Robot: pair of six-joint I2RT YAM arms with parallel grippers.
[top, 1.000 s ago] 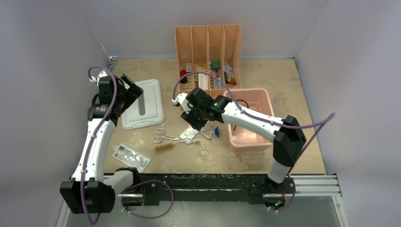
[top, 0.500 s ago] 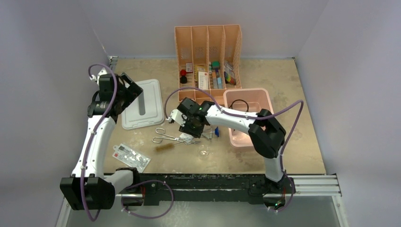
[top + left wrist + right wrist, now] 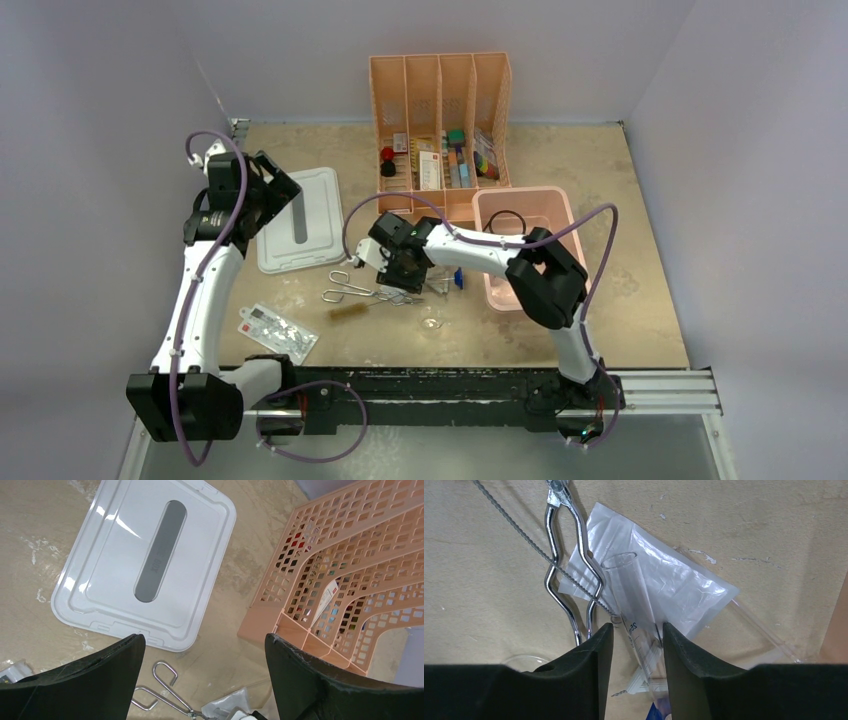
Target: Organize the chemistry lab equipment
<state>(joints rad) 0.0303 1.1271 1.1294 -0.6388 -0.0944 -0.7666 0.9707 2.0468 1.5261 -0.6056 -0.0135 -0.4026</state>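
Right wrist view: the right gripper [image 3: 634, 635] has its fingers partly apart on either side of the clear tube [image 3: 629, 595]; whether they pinch it I cannot tell. The tube lies on a clear packet [image 3: 674, 590] on the table [image 3: 620, 200]. The steel tongs [image 3: 558, 494] overlap the packet's left edge, crossed by the brown brush [image 3: 347, 312] wire. The pink bin [image 3: 572, 240] stands just right, with the black ring [image 3: 507, 222] inside. The left gripper [image 3: 204, 640] hangs wide apart above the white lid [image 3: 125, 570].
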